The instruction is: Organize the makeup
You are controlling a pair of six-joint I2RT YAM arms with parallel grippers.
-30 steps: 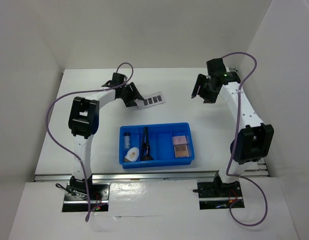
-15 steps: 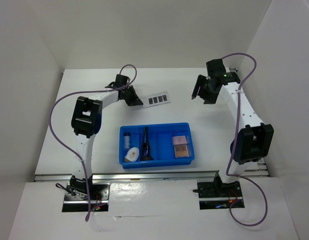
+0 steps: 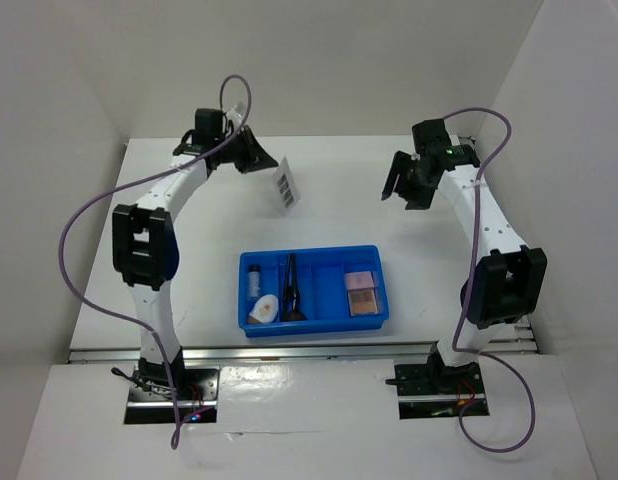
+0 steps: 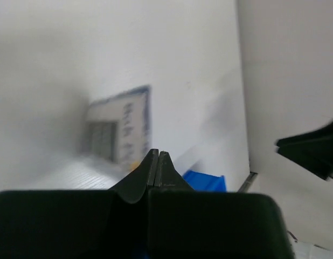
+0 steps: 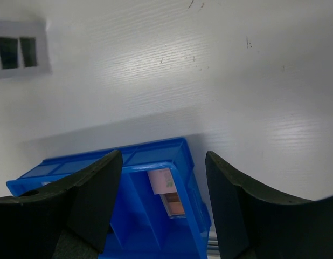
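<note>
At the table's [image 3: 339, 160] back, just left of centre, pinching the clear palette [image 3: 286, 185], apparently, in the left gripper's [image 4: 157, 154] closed jaws, with the right gripper [image 5: 162, 156] wide open and empty, before a likely carry to the blue tray [image 3: 311, 251].

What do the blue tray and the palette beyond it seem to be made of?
The blue tray looks like moulded plastic, slightly glossy: even colour, thin walls and dividers. The palette seems clear plastic holding dark pans, judging by its pale see-through frame; blur leaves this uncertain.
</note>
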